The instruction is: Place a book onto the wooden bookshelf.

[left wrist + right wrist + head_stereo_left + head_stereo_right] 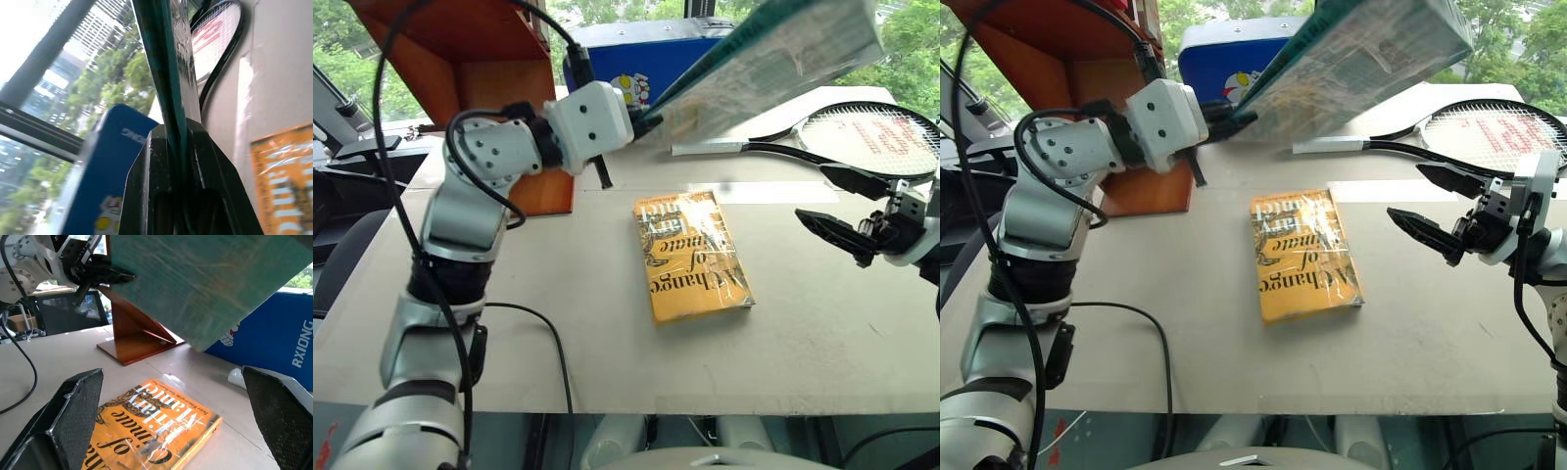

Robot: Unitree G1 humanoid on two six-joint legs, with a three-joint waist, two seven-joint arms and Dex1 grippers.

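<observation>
Teal book point(773, 59) between clamped left jaws

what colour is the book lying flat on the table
Yellow-orange with black lettering, under shiny wrap; clearest in the right wrist view.

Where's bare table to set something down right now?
Free: the near table in front of the yellow book, and the strip between it and the wooden bookshelf. Crowded: the far side, with blue case and racket.

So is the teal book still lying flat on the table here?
No, the left gripper holds the teal book in the air above the table.
</observation>
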